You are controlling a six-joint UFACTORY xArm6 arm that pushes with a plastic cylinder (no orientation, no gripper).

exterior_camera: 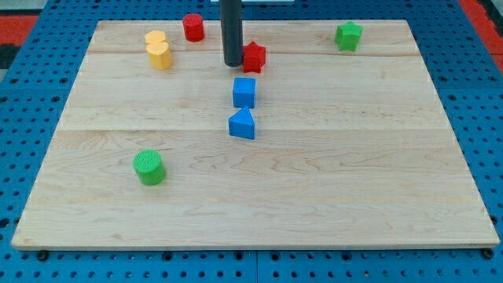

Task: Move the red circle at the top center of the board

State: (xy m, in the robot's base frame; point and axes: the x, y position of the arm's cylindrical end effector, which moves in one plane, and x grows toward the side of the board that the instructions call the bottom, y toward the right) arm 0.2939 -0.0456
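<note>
Camera view: my tip (233,64) is resting beside the red star (254,56); no jaws exist to report. The red circle (193,27) is sitting at eleven o'clock of my tip, near the board's (314,196) top edge. Advisable approach: circling to its nine o'clock side, pushing toward three o'clock, avoiding the star.

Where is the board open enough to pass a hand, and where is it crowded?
Open: the board right of the blue cube and blue triangle, below the green star. Crowded: my tip, red star, red circle, yellow heart.
</note>
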